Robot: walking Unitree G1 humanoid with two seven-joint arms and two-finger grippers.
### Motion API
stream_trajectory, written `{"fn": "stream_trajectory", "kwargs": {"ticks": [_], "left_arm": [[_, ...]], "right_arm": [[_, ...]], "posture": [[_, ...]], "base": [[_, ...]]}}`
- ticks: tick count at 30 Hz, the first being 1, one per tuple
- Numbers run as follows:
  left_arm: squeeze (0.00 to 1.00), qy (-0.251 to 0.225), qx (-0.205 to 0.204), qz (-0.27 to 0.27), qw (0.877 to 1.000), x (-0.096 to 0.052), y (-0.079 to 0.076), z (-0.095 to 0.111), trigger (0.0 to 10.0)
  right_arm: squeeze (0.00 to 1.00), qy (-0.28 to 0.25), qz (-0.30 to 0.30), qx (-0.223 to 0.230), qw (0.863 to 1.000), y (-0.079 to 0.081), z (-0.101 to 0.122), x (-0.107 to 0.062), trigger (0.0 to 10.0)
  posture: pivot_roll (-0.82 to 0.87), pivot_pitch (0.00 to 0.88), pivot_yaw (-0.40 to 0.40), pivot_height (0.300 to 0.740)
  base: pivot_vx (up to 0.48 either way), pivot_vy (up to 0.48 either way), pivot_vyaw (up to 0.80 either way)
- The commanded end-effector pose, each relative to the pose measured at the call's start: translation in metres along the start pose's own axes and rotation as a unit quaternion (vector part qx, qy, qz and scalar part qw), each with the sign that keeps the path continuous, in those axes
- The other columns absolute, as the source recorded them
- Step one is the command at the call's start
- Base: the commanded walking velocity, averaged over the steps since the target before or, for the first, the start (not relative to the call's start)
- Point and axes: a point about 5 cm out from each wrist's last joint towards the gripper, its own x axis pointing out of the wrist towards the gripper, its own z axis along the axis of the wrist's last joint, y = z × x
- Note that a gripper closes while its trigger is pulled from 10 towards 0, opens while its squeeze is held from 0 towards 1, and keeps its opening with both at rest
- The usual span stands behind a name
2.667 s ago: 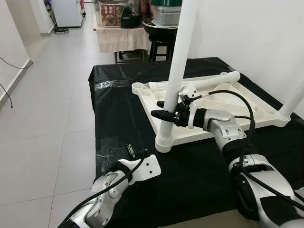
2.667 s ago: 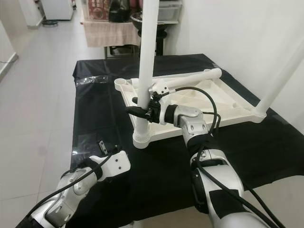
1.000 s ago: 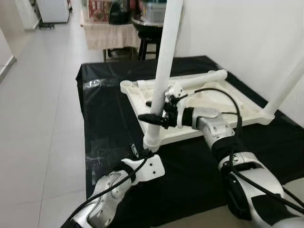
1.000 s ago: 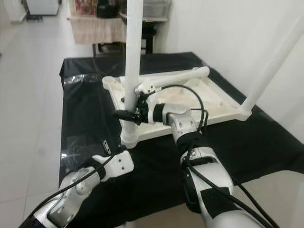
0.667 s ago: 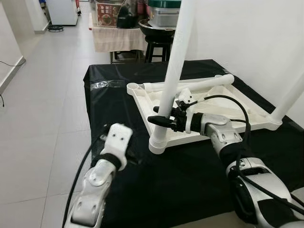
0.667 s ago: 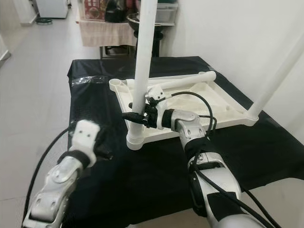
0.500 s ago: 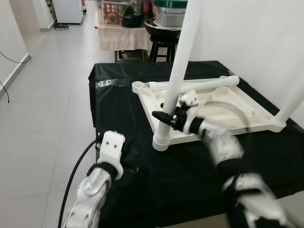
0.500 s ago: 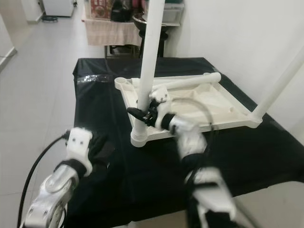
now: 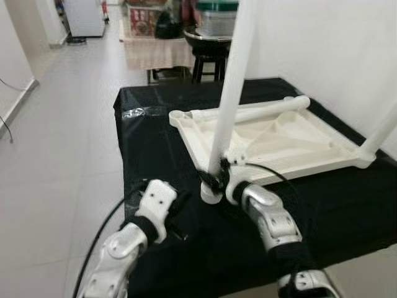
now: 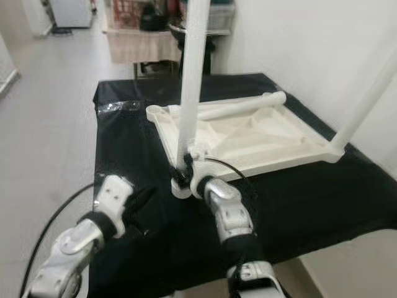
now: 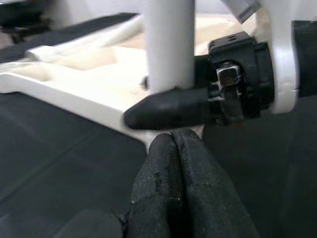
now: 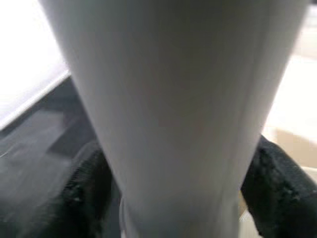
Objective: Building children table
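My right hand (image 9: 214,181) grasps the upright leg (image 9: 231,99) low at the near-left corner of the upturned tabletop (image 9: 291,139); left hand (image 11: 178,183), clenched, waits nearby, so I should twist squarely.

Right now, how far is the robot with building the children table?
Done: two legs stand upright in corners of the upturned white tabletop, the near leg and the far-right leg.
In hand: the right gripper is closed around the near leg low down, near its socket; the left gripper, fingers shut, hovers close beside it.
Left: another leg lies loose along the tabletop's far edge, not yet fitted.
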Motion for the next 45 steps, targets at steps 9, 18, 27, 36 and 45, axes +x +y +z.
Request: {"fn": "stream_trajectory", "kwargs": {"ticks": [9,18,27,36,45], "left_arm": [[0.00,-0.008,0.005,0.009,1.000,0.001,0.005,-0.001,10.0],[0.00,-0.052,0.040,0.077,0.995,0.002,0.021,0.011,10.0],[0.00,-0.041,0.035,0.019,0.998,0.007,0.005,0.005,10.0],[0.00,-0.038,0.014,0.018,0.999,0.008,0.007,0.001,10.0],[0.00,-0.029,0.011,0.016,0.999,0.011,0.012,-0.004,10.0]], "right_arm": [[0.00,-0.032,0.194,-0.045,0.979,-0.005,0.038,-0.010,10.0],[0.00,-0.001,0.246,-0.049,0.968,-0.023,0.050,-0.004,2.1],[0.00,0.001,0.238,-0.052,0.970,-0.029,0.039,-0.019,0.0],[0.00,0.037,0.074,-0.047,0.995,-0.039,0.012,-0.028,0.0],[0.00,0.007,-0.135,0.034,0.990,0.013,-0.005,-0.013,0.0]], "posture": [[0.02,0.077,-0.058,0.740],[0.02,0.075,-0.069,0.740],[0.01,0.088,-0.069,0.740],[0.00,0.100,-0.065,0.740],[-0.01,0.079,-0.042,0.740]], "base": [[0.000,0.000,0.00],[0.000,0.000,0.00],[0.000,0.000,0.00],[0.000,0.000,0.00],[0.000,0.000,0.00]]}}
